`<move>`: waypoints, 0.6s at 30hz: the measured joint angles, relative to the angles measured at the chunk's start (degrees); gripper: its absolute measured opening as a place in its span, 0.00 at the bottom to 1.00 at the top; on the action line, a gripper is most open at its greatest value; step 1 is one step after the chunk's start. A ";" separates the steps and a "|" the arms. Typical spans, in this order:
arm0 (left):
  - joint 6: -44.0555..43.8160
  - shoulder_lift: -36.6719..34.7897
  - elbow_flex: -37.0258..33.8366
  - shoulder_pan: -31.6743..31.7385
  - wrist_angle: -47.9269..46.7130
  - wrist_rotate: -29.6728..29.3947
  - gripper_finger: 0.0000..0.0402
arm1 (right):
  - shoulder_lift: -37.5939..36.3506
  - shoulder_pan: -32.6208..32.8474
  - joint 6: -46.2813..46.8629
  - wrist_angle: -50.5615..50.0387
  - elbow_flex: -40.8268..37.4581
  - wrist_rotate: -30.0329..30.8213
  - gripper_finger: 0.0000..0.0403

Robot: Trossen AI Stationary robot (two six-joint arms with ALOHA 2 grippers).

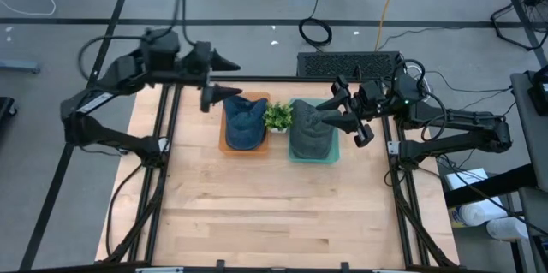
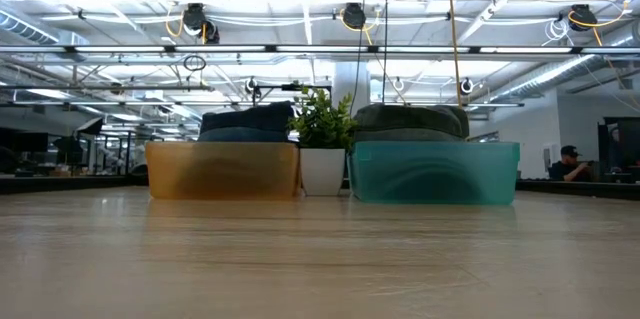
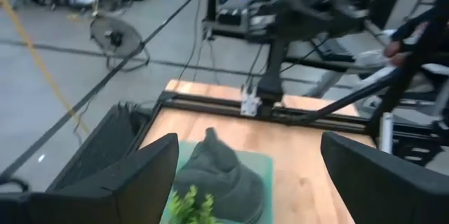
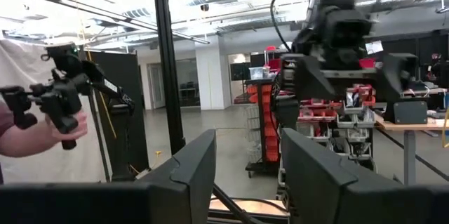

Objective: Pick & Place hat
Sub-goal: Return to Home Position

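Fingers spread and empty, left gripper point(image 1: 229, 79) flanks orange bin point(image 1: 224, 145), right gripper point(image 1: 341, 112) teal bin point(image 1: 313, 160)

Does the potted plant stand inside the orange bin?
No, the potted plant stands on the table between the orange bin and the teal bin, outside both.

Near half of table point(image 1: 257, 213) + left & right strips: open, free to pass. Far centre blocked: orange bin point(image 1: 224, 140), plant point(image 1: 277, 116), teal bin point(image 1: 295, 155) packed side by side. Blue caps point(image 1: 246, 123) & grey caps point(image 1: 312, 136) bulge above rims. Right gripper point(image 1: 331, 107) hangs over teal bin's right side, left gripper point(image 1: 226, 79) by orange bin's far-left corner.
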 joint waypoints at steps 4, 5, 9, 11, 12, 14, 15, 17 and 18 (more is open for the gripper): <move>0.92 -2.94 0.00 -2.72 -0.07 -0.02 0.90 | 0.01 0.00 2.79 0.01 0.00 -0.17 0.38; 1.37 -3.55 0.00 -3.48 -0.34 -0.02 0.90 | 0.01 0.00 3.71 0.00 0.00 -0.17 0.38; 2.70 -5.32 0.00 -6.53 -0.98 -0.16 0.90 | 0.00 0.00 4.46 -0.39 0.00 -0.22 0.37; 3.17 -5.94 0.00 -7.98 -1.06 -0.24 0.89 | 0.01 0.00 5.01 -0.47 0.00 -0.30 0.37; 3.32 -6.37 -0.19 -8.50 -0.96 -0.24 0.89 | -0.08 0.01 5.59 -0.85 0.00 -0.37 0.37; 3.82 -7.81 -1.35 -9.14 -0.57 -0.26 0.89 | -0.88 -0.22 5.51 -3.09 0.00 -0.46 0.37; 3.89 -8.75 -2.27 -9.34 -0.30 -0.40 0.89 | -1.51 -0.57 4.62 -4.75 0.00 -0.97 0.37; 3.31 -11.08 -5.07 -9.38 0.89 -0.61 0.90 | -3.16 -1.51 2.77 -8.75 0.00 -2.16 0.37; 2.71 -12.41 -6.81 -9.38 1.81 -1.19 0.90 | -4.15 -1.96 2.25 -10.91 0.00 -2.07 0.37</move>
